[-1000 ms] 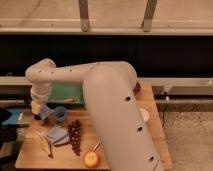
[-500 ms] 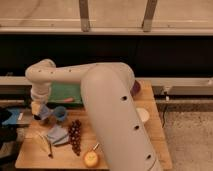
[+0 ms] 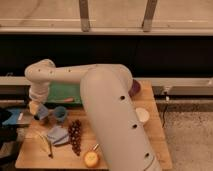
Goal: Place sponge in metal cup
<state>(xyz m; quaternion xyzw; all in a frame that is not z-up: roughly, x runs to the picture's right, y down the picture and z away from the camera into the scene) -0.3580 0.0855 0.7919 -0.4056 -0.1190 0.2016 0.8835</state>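
Camera view: the sponge (image 3: 34, 107) sits at the gripper (image 3: 39, 114), near the table's (image 3: 155, 145) left edge; whether the gripper grasps it, I cannot tell. Just right stands the cup (image 3: 60, 114), with grapes (image 3: 75, 136) below.

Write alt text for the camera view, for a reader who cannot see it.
A large white robot arm reaches across a wooden table, its gripper low at the table's left edge beside a metal cup. Nearby lie dark grapes, a blue-grey cloth, a banana, an orange fruit and a green tray.
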